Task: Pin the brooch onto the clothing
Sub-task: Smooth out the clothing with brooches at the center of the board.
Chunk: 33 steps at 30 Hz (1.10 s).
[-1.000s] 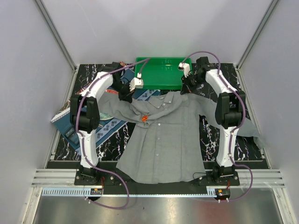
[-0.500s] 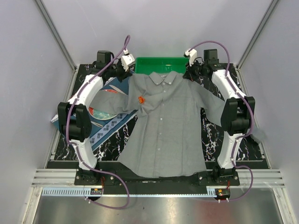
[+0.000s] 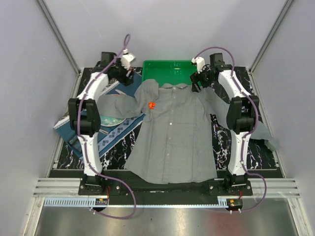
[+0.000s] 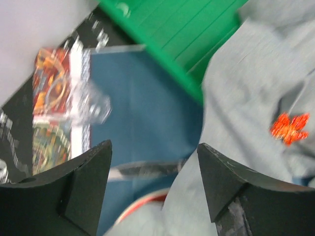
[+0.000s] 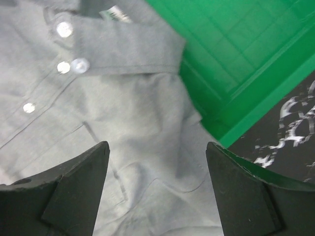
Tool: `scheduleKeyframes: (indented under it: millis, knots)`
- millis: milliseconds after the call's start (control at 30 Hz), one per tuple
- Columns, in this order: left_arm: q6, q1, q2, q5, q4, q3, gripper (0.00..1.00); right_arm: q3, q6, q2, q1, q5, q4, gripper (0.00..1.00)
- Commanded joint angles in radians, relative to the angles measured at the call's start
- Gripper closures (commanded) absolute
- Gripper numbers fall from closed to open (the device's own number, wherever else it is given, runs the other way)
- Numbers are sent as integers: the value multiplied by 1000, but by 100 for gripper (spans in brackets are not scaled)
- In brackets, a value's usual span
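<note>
- Shirt lies flat, front up, centre of the top view; its collar is at the near rim of the green tray.
- Brooch sits on the shirt's chest, left of the button row, upper-centre of the frame.
- Left gripper: jaws spread, nothing between them. It hangs at the upper left, beside the shirt's shoulder; the brooch lies down and to the right of it, clearly apart.
- Left wrist view: brooch at the right edge, mid-height, outside the gripper's 2 fingers; blue placemat shows in the gap.
- Right gripper: jaws spread, empty, over the other shoulder by the collar. Brooch not in its wrist view.
</note>
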Motion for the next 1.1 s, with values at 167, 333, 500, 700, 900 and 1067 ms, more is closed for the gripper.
scheduleKeyframes:
  millis: [167,333,500,700,900,1067]
  knots:
    - [119,221,-107,-52,-360,-36,25,14,-91,-118,46,-160,-365,16]
    - [102,333,-97,-129,-406,-60,25,-72,-83,-155,111,-162,-346,16]
    - [113,401,-40,-171,-438,-33,26,-126,-75,-157,155,-156,-333,16]
    - [186,464,20,-160,-483,33,31,-137,-48,-150,169,-166,-332,16]
    - [133,470,81,-246,-400,43,27,-146,-45,-157,169,-169,-324,16]
    - [64,497,149,-183,-437,135,26,-144,-43,-164,169,-168,-327,16]
